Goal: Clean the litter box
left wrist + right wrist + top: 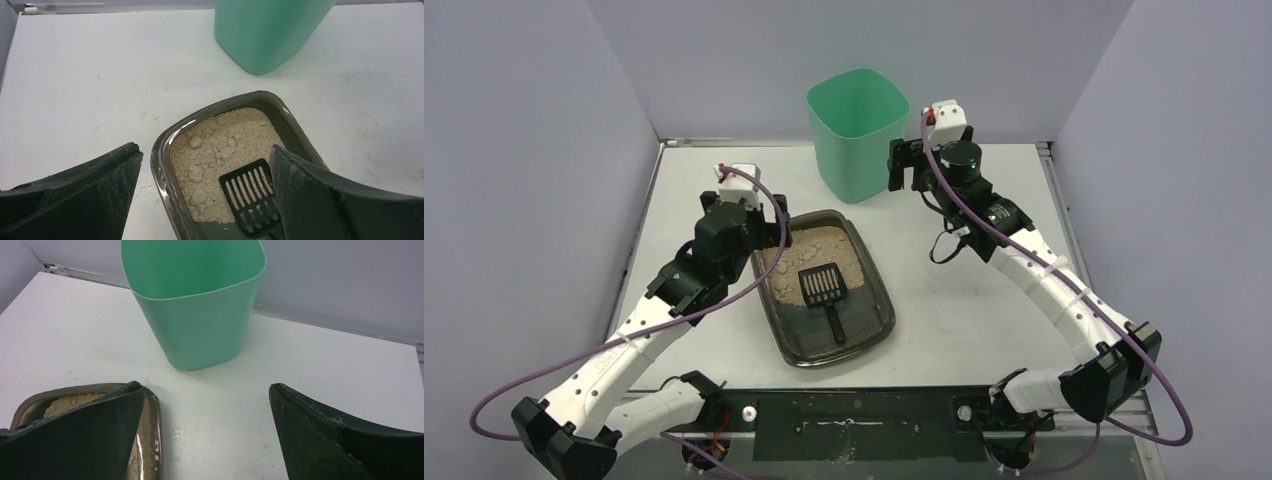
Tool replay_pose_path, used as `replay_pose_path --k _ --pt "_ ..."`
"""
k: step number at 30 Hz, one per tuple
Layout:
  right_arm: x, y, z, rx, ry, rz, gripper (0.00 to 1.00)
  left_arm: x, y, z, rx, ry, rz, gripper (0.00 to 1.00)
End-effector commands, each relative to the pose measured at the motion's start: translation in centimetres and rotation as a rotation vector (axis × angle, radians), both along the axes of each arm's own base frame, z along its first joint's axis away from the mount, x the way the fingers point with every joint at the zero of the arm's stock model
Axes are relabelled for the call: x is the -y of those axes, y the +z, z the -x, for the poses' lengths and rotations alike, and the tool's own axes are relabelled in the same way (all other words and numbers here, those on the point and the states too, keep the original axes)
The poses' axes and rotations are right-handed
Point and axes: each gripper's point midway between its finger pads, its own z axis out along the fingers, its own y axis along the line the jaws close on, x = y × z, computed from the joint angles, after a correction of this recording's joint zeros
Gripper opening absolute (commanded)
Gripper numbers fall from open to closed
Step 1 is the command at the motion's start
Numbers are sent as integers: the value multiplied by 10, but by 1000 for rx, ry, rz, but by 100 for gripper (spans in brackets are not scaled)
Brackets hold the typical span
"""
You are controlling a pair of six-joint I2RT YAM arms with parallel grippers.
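The litter box (876, 312) is a dark shallow tray in the middle of the table, with beige granules heaped in its far half. Pale clumps (196, 173) lie among the granules. A black slotted scoop (822, 285) rests inside it, handle toward the near end. My left gripper (776, 222) hovers at the tray's far left corner, open and holding nothing. In the left wrist view its fingers straddle the tray's rim (162, 150) and the scoop (252, 195). My right gripper (902, 165) is open and empty beside the bin, above bare table (206, 386).
A tall mint-green bin (857, 120) stands upright behind the tray, near the back wall; its open mouth shows in the right wrist view (195, 315). Grey walls close in the table on three sides. The tray's far right corner (150, 425) shows past my right gripper's left finger.
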Motion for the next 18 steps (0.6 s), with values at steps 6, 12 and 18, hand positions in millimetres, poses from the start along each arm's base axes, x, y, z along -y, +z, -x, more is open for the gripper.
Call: replay_pose_path --k 6,12,18 --pt "-43 28 -39 91 107 -24 100 -11 24 -2 103 52 32 97" --pt "-80 37 -64 87 211 -41 100 -15 22 0 105 70 28 97" --pt "-116 33 -88 70 314 -45 100 -19 25 1 118 83 30 97"
